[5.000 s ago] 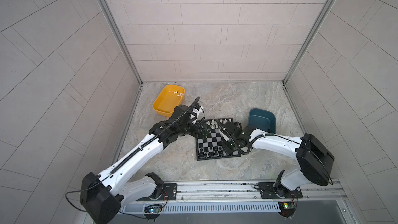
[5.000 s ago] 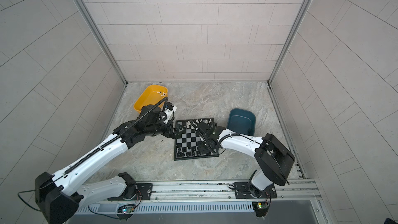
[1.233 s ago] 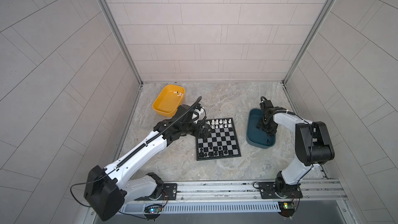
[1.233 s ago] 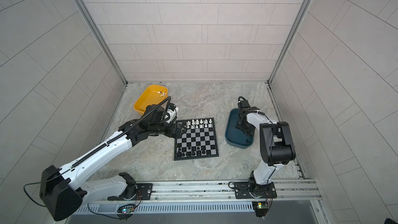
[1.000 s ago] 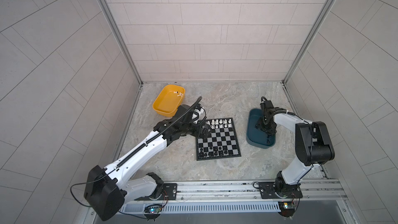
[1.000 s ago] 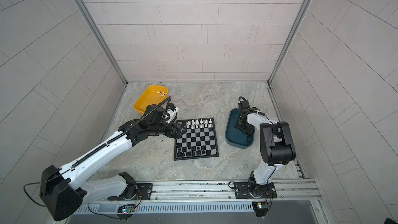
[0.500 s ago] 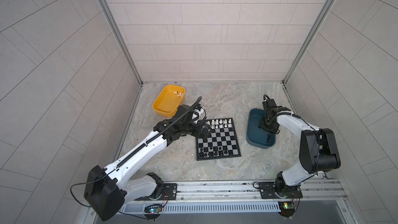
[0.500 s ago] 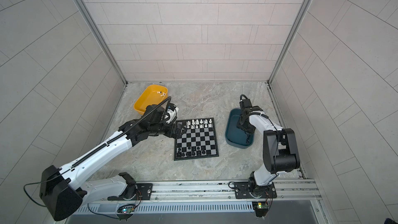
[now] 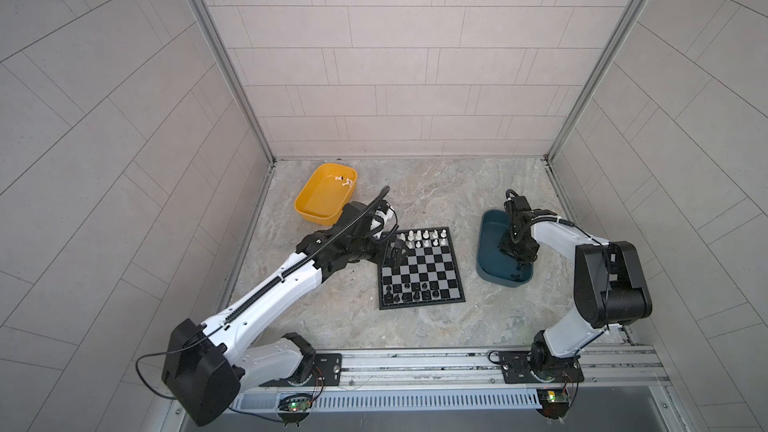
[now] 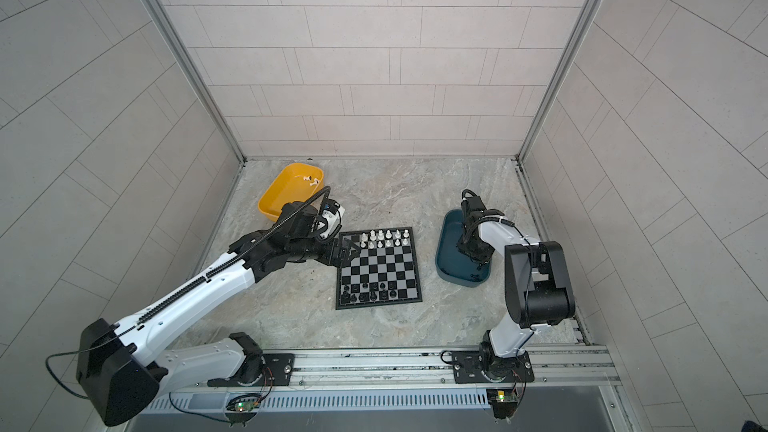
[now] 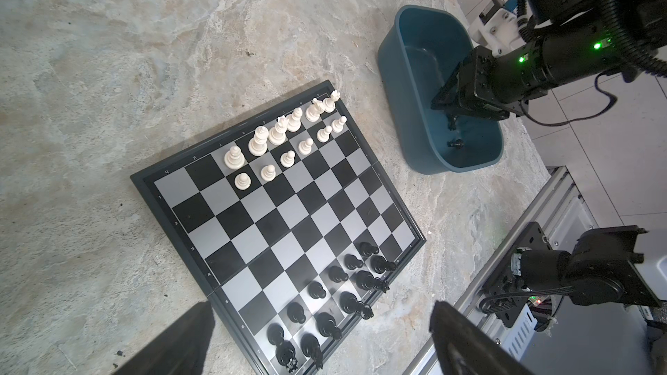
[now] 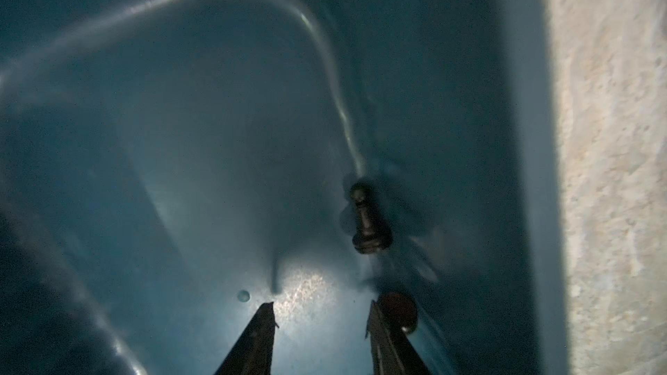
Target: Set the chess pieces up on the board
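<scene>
The board (image 9: 419, 268) (image 10: 379, 268) lies mid-floor. White chess pieces (image 9: 424, 238) fill most of its far two rows, and black ones (image 9: 411, 290) stand in the near rows. My left gripper (image 9: 392, 253) (image 11: 322, 304) hovers open over the board's far left corner with nothing in it. My right gripper (image 9: 518, 263) (image 12: 321, 310) is down inside the teal tray (image 9: 487, 243), its jaws apart over bare tray floor. A black pawn (image 12: 368, 221) lies ahead of it, and a second dark piece (image 12: 397, 310) rests against the outside of one finger.
A yellow tray (image 9: 320, 201) at the back left holds a few white pieces (image 9: 343, 180). The cell's walls close in on three sides. A metal rail (image 9: 415, 363) with both arm bases runs along the front. The teal tray (image 11: 404, 84) also shows in the left wrist view.
Five seconds ago my right gripper was over the board; it is now in the teal tray. Over the last second its jaws narrowed. The left arm stayed still.
</scene>
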